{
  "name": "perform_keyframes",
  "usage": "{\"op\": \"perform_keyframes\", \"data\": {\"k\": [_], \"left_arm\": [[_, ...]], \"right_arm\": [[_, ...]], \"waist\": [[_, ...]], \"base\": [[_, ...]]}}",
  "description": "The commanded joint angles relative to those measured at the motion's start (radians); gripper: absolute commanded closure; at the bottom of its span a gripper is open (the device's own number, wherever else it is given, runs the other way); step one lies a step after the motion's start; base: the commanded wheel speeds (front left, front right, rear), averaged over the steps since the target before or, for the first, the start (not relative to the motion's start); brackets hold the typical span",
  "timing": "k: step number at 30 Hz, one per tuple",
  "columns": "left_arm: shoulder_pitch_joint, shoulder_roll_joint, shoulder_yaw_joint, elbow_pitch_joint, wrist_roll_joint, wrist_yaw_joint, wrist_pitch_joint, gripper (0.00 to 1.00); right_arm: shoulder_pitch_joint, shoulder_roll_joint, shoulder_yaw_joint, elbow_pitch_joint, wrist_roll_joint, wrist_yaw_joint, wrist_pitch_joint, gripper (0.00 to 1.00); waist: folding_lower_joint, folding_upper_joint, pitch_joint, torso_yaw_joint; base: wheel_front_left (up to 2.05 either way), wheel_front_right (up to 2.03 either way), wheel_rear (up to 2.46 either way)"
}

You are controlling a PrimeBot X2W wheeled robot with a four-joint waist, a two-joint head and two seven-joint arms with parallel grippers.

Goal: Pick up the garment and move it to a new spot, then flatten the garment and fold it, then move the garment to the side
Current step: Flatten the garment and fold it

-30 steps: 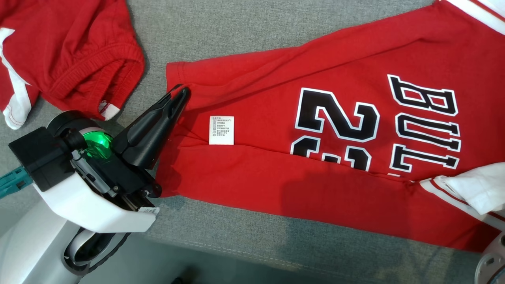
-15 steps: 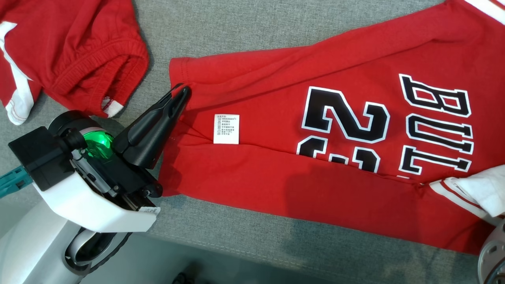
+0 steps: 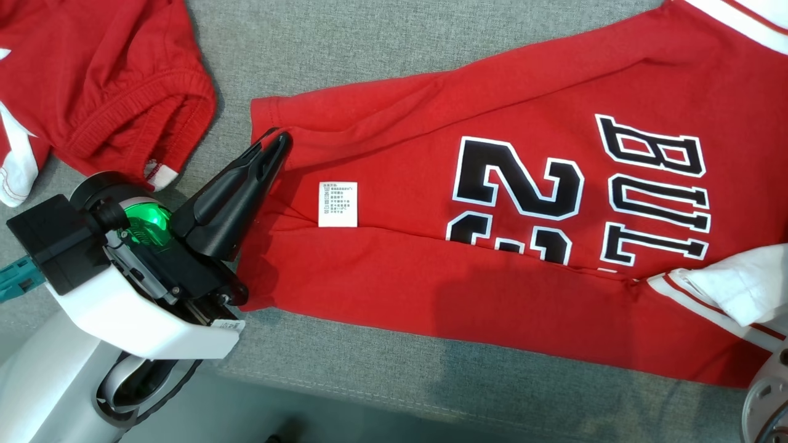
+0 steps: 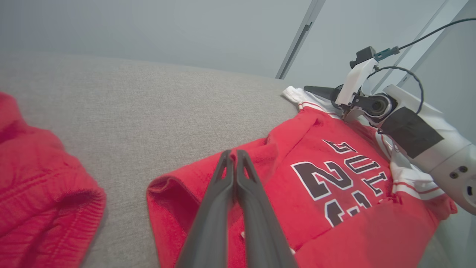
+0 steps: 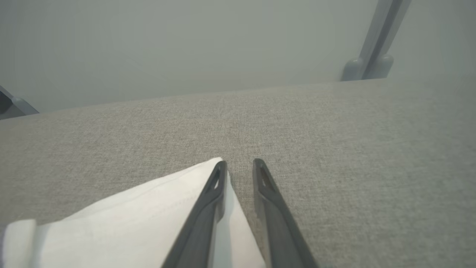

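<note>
Jersey (image 3: 394, 277) one, shorts (image 3: 104, 80) one.

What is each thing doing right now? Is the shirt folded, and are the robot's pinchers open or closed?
Red jersey, lying on the grey cushion, near edge folded over, number partly covered.
Care label, flat, facing up.
Red shorts, crumpled, lying apart from the jersey.
Left gripper, shut, tips at the jersey's hem.
Right gripper, open a little, at the white sleeve corner.
</note>
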Motion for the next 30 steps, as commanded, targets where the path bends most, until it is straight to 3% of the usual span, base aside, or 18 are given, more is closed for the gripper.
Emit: {"op": "perform_keyframes", "data": {"k": [1,14,17,19,27,30], "left_arm": [[-0.010,0.046,0.041,-0.010,-0.004,0.000,-0.006,1.00],[-0.011,0.042,0.042,0.005,-0.016,0.000,-0.006,1.00],[-0.009,0.041,0.043,0.004,-0.018,0.000,-0.006,1.00],[-0.008,0.041,0.043,0.003,-0.020,0.000,-0.006,1.00],[-0.008,0.041,0.043,0.003,-0.026,0.000,-0.006,1.00],[-0.006,0.040,0.049,0.008,-0.026,0.000,-0.006,1.00]], "right_arm": [[0.016,0.019,0.016,-0.009,0.008,0.003,0.001,0.00],[0.003,0.019,0.063,0.054,0.003,0.003,0.085,0.02],[0.007,0.019,0.071,0.042,-0.002,0.003,0.107,0.24],[0.012,0.019,0.081,0.026,-0.007,0.003,0.121,0.51],[0.022,0.019,0.088,-0.043,-0.008,0.003,0.110,0.82],[0.031,0.019,0.080,-0.070,0.007,0.003,0.090,1.00]], "waist": [[0.0000,0.0000,0.001,0.001],[0.0000,0.0000,-0.003,0.001],[0.0000,0.0000,-0.004,-0.001],[0.0000,0.0000,-0.004,-0.002],[0.0000,0.0000,-0.007,-0.007],[0.0000,0.0000,-0.011,-0.012]], "base": [[0.00,0.00,0.00],[0.00,0.00,0.00],[0.00,0.00,0.00],[0.00,0.00,0.00],[0.00,0.00,0.00],[0.00,0.00,0.00]]}}
